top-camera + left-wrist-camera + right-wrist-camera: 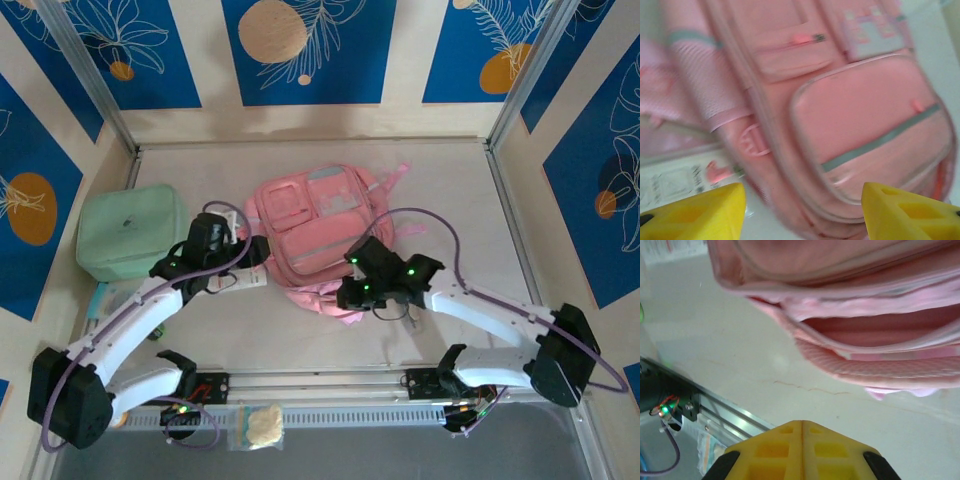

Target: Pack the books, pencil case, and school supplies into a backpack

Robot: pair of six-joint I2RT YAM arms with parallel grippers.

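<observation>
The pale surface (450,200) carries everything. On it the pink backpack (320,230) lies flat, front pockets up, directly ahead of both grippers. Its near edge reaches to just beside the right gripper's tip.

The mint-green zip case (130,232) sits on the outer side of the left gripper, behind its wrist and well apart from the backpack.

The left gripper (802,195) is released. Its two yellow fingers (695,212) stand wide apart with nothing between them. In the blurred left wrist view, the backpack's large rounded front pocket with a grey-green stripe sits just beyond the gap. A smaller zipped pocket lies farther ahead.

The right gripper (802,426) is clenched. Its yellow fingers are pressed flat together and grasp nothing, and it hovers over bare surface. Just ahead of its tip the backpack's mouth gapes a little, with darker pink lining visible between the soft folds. To one side of this gripper, the metal rail at the surface's near edge runs past with a small green light on it.

A white printed item (670,187) lies on the surface just off the left gripper's left finger, close against the backpack's side. What it is cannot be told.

A small clear packet (262,425) rests behind both grippers, by the rail between the arm bases.
</observation>
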